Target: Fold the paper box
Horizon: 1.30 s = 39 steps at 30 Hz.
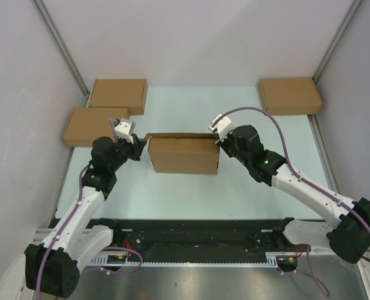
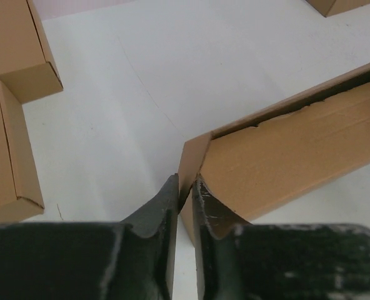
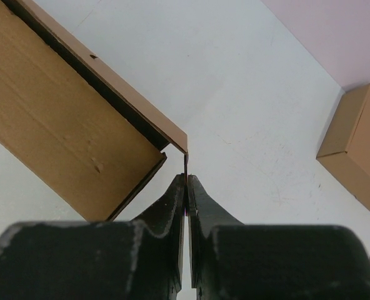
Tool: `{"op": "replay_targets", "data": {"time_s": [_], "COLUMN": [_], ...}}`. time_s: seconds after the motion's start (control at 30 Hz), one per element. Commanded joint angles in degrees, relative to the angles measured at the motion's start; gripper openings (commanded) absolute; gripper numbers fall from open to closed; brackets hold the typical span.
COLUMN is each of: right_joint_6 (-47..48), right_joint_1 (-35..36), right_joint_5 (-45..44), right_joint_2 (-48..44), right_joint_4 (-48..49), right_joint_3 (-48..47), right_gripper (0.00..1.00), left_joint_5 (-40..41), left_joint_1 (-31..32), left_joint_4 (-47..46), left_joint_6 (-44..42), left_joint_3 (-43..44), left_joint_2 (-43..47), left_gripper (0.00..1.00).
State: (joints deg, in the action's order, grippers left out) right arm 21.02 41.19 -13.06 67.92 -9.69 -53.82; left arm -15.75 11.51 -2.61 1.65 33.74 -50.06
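**PAPER BOX CLAMPED AT BOTH ENDS**

Hidden or unclear:
- In the top view, cannot make out the fingertips of the left gripper (image 1: 139, 145) or the right gripper (image 1: 218, 139), masked by wrist housings.
- In each wrist view, cuts the paper box (image 1: 184, 155) off at the frame edge.
- Inside the box, shows only a dark slit under the upper panel.

Appearance and place:
- Stands at frame centre of the top view on the pale table (image 1: 172, 200), between the two arms.
- Plain brown corrugated card, a shallow rectangular body with a thin flap edge projecting along its upper side.

Per view:
- Left wrist view only: left gripper (image 2: 185, 187) closed on the upright corner flap at the box end, one finger on each face.
- Right wrist view only: right gripper (image 3: 186, 181) pinched together on a thin card edge hanging from the box corner.
- Top view and left wrist view: all three compact cardboard boxes, two (image 1: 117, 95) (image 1: 94, 126) upper left and one (image 1: 289, 95) upper right.
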Motion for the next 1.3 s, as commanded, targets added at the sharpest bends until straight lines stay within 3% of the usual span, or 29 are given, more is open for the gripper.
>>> {"op": "replay_targets", "data": {"time_s": [0.0,0.13,0.63,1.27], "right_joint_6": [-0.71,-0.45,-6.51,-22.42], "right_joint_1": [0.82,1.61,2.23,-1.90], "right_joint_5": [-1.00,-1.62,-1.00,4.53], "right_joint_2": [-0.77,-0.68,5.63,15.04], "right_joint_4": [1.08,0.91,-8.23,-14.47], "right_joint_3": [-2.69,-2.78,-13.06,-23.86], "right_gripper": [0.05,0.05,0.06,0.00], "left_joint_5": [-0.51,-0.16,0.45,4.85], "left_joint_1": [1.67,2.99,5.28,8.27], "left_joint_4": [-3.71,-3.98,-2.49,1.73], "left_joint_6": [0.64,0.90,3.89,3.19], "left_joint_3": [3.26,3.62,7.13,14.60], "left_joint_2": [-0.39,-0.47,-3.63,-14.01], "left_gripper": [0.09,0.00,0.00,0.00]}}
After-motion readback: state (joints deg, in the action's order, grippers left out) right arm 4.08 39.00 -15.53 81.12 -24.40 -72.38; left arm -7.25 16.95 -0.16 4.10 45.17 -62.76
